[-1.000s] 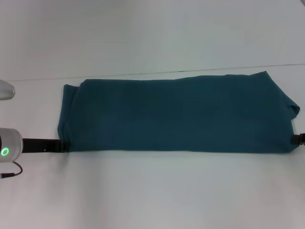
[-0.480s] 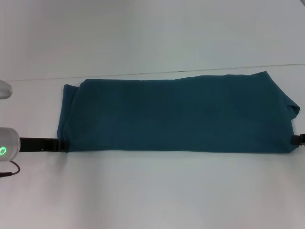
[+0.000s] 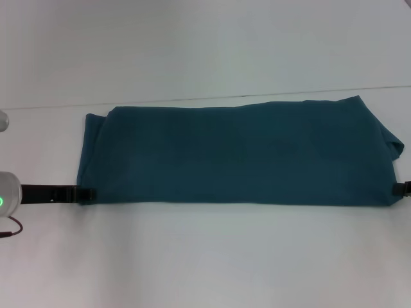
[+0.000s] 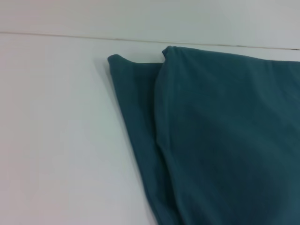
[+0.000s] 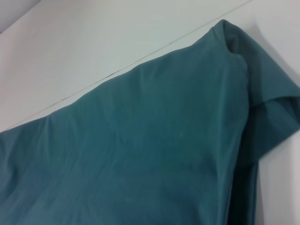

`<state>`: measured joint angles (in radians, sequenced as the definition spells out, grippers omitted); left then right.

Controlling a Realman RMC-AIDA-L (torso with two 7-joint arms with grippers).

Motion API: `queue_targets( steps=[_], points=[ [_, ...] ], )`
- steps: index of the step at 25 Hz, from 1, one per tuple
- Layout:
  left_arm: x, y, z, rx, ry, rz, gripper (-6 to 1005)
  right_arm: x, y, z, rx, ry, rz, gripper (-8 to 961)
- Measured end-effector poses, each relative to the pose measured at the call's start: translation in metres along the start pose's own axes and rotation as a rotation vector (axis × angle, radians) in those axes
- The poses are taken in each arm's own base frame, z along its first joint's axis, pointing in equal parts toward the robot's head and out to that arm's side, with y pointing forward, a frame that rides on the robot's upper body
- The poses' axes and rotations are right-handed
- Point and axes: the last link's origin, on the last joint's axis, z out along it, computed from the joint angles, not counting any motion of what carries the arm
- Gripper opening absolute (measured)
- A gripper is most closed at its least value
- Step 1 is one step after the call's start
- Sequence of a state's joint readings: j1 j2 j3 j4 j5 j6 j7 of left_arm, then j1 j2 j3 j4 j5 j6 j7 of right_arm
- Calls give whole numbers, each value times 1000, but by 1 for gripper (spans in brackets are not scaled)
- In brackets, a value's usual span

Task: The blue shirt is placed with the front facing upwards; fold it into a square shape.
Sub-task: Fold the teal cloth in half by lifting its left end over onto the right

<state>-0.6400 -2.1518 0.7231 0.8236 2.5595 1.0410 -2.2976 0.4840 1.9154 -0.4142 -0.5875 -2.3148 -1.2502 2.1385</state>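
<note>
The shirt [image 3: 237, 153] lies on the counter [image 3: 205, 256] as a long band running left-right, plain teal side up, no lettering showing. So you're past the lengthwise fold; what's left, as I read it, is the crosswise fold(s) to get a square.

Left pincer [image 3: 87, 193] sits at the near-left corner of the band, tips touching or just at the cloth edge. Can't tell from the head view whether it's open or closed, nor if it has cloth; the left wrist view shows no fingers, only the layered left end of the shirt w/ a lower layer sticking out past the upper one.

Right pincer [image 3: 402, 188] is at the near-right corner, mostly out of frame. Same story: can't tell its opening or whether it grips anything. Right wrist view shows only the right end, where a flap hangs out past the main fold.

Next move, my judgement: you need a firm pinch through all layers at one end's corners, then lift and carry that end across toward the other, laying it edge on edge.

Watch for:
- layers slipping apart at the left end, since they're already offset
- the loose flap at right dragging out of line
- lifting too low, so the band bunches in the middle
</note>
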Motion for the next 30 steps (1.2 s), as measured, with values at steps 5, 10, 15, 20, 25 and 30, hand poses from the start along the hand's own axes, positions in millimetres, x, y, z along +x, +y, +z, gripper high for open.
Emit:
queue_targets(
  steps=[5,10,15,20,25,30],
  points=[
    [-1,-3,-1,11,-3,-8,470,0,0,0,0,0,1,0],
    [-3,-7,-4,34,-9,-15,563,0,0,0,0,1,0,0],
    [-4,-4,-2,26,-19,-11,561,0,0,0,-1,1,0,0],
    [-4,0,1,16,-24,-5,560,0,0,0,-3,2,-1,1],
    [-3,2,3,12,-25,-2,559,1,0,-1,-5,4,-2,0],
    [-3,7,6,3,-32,9,558,2,0,-1,-4,4,-2,0]
  ],
)
